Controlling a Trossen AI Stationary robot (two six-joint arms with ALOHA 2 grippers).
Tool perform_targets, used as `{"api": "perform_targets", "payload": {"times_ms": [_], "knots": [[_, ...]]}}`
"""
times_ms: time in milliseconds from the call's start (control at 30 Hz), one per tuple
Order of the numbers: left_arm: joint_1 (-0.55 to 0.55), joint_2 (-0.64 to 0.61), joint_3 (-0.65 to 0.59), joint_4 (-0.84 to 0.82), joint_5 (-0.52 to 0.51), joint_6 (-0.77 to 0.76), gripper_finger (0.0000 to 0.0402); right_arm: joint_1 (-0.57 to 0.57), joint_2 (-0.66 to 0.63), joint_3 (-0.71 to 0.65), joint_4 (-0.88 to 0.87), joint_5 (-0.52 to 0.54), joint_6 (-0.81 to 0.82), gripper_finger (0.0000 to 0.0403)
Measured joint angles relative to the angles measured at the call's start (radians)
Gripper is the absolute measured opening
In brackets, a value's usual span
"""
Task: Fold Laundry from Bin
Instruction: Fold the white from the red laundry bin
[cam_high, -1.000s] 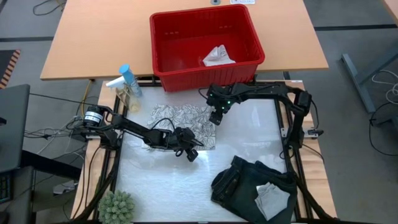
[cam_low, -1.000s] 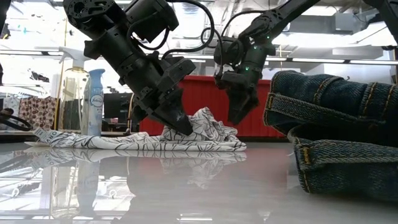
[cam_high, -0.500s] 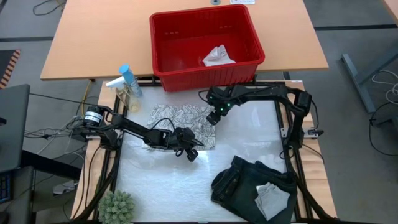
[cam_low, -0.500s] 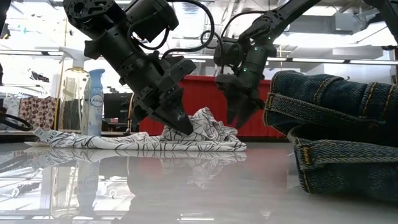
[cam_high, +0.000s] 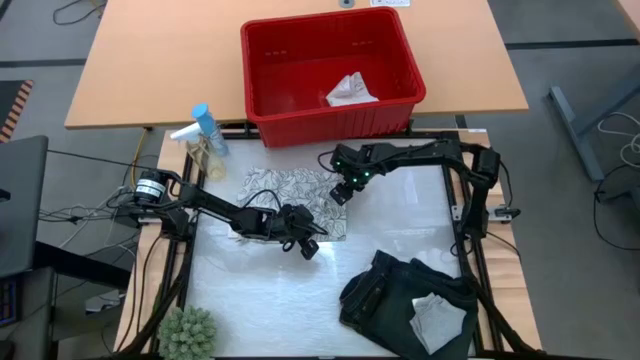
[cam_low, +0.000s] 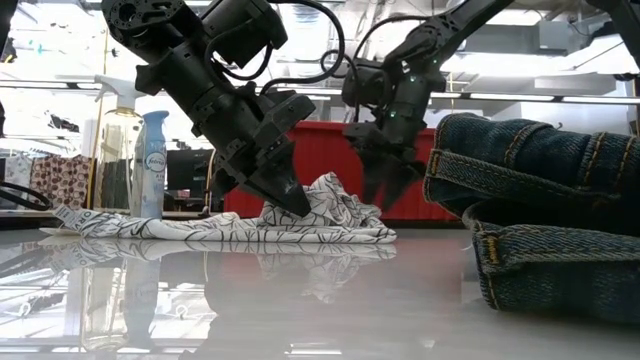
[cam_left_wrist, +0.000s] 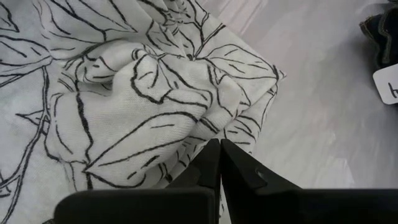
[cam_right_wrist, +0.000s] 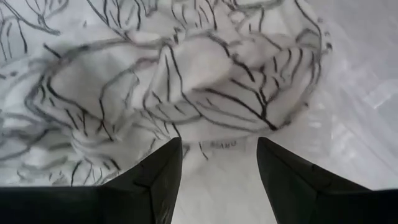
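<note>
Left gripper (cam_high: 308, 243) is shut and empty, just above the near edge of the leaf-patterned cloth (cam_high: 290, 195). Right gripper (cam_high: 340, 192), fingers spread and empty, hangs over the cloth's far corner, toward the red bin (cam_high: 330, 118), probably lining up to grab it. Dark jeans (cam_high: 400, 295) lie well apart from the cloth; a small whitish cloth (cam_high: 350, 90) sits inside the bin.

Jeans (cam_high: 405, 300) beside bare table (cam_high: 260, 290)
</note>
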Motion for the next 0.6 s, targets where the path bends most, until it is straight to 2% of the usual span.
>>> {"api": "perform_targets", "payload": {"times_ms": [267,600], "knots": [[0.000,0.000,0.000,-0.005,0.016,0.007,0.0000,0.012,0.040,-0.002,0.068,-0.011,0.025,0.0227],[0.000,0.000,0.000,-0.001,0.018,0.022,0.0000,0.013,0.017,0.000,0.086,-0.038,-0.027,0.0167]]}}
